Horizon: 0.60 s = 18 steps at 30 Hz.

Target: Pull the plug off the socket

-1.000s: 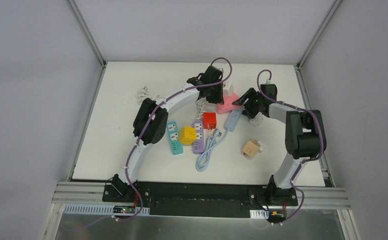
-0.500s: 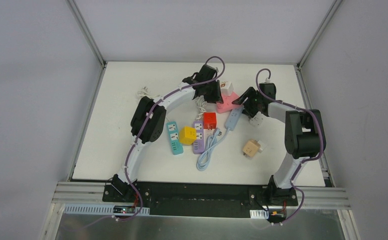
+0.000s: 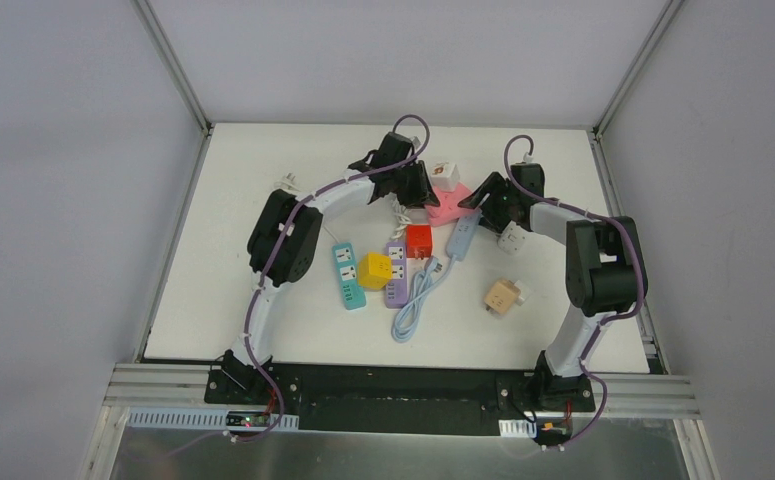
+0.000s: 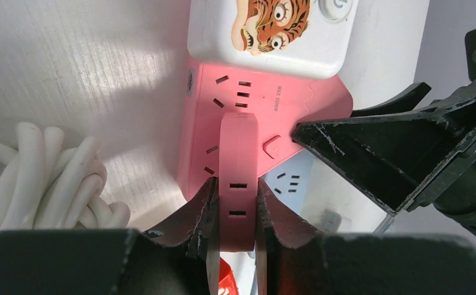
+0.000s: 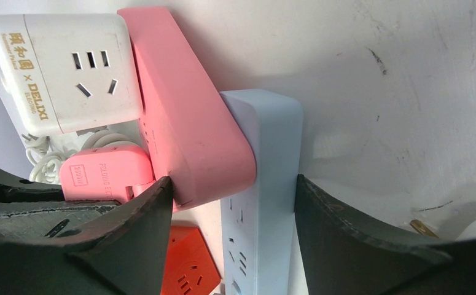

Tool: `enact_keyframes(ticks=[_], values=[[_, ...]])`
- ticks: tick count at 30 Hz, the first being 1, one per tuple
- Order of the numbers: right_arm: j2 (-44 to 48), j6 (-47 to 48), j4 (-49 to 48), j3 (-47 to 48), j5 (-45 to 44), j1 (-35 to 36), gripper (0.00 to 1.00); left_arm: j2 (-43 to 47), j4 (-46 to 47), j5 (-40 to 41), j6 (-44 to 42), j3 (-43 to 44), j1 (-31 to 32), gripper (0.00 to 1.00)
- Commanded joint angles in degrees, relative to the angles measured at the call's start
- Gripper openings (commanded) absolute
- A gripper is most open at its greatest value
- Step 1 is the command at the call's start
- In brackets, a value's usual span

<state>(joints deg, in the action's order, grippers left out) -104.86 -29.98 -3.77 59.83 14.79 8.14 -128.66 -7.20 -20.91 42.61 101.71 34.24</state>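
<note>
A pink plug (image 4: 238, 153) sits against the top face of the pink socket block (image 4: 201, 123). My left gripper (image 4: 236, 184) is shut on the plug's two sides. In the top view this gripper (image 3: 410, 190) is at the block's left end (image 3: 447, 208). My right gripper (image 5: 229, 184) clamps the pink socket (image 5: 186, 123) together with the light-blue power strip (image 5: 263, 184) under its corner. One finger presses the pink edge and the other presses the strip's side. The plug (image 5: 106, 172) also shows in the right wrist view. Its prongs are hidden.
A white cube socket with a tiger picture (image 4: 272, 31) is plugged into the pink block's far end. A white cord coil (image 4: 39, 178) lies to the left. Nearer are a red cube (image 3: 419, 241), a yellow cube (image 3: 374, 270), teal (image 3: 348, 275) and purple (image 3: 396, 272) strips, and a tan cube (image 3: 501, 297).
My left gripper has turned with the plug. The pink socket, the white cube and my right gripper have shifted slightly left.
</note>
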Motion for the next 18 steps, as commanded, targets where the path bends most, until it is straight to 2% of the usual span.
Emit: enact_keyframes(ticks=[1,6,8,9,10,12,15,17,18], values=[[-2.83,3.87,12.0,-2.57,-9.68,-0.12,0.0,4.97,4.81,-2.68,4.7,1.69,0.67,0.0],[-2.79,4.09,12.2,-2.87,-10.41,-0.1,0.0,3.88,-13.93,14.12,-9.2,10.61,5.88,0.0],[-2.81,4.19,12.36,-2.96,-10.69,-0.14,0.0,3.4,-18.13,21.17,-13.12,12.44,7.66,0.0],[-2.81,4.26,12.4,-2.97,-10.8,-0.14,0.0,3.49,-18.6,22.27,-13.17,12.35,7.84,0.0],[-2.81,4.39,12.46,-2.97,-10.83,-0.12,0.0,3.61,-17.92,21.44,-12.31,11.54,7.48,0.0],[-2.72,4.86,12.62,-2.88,-10.82,-0.14,0.0,4.89,-12.82,12.92,-8.38,7.91,5.47,0.0],[-2.35,5.95,12.9,-2.96,-10.69,-0.14,0.0,6.32,1.21,-0.31,3.88,0.41,0.43,0.0],[-1.98,6.6,12.82,-3.39,-10.56,-0.31,0.0,6.69,11.14,-5.46,10.76,-2.84,-1.14,0.0],[-1.89,6.82,12.82,-3.47,-10.52,-0.46,0.0,6.87,12.23,-6.45,11.94,-2.86,-1.28,0.0]])
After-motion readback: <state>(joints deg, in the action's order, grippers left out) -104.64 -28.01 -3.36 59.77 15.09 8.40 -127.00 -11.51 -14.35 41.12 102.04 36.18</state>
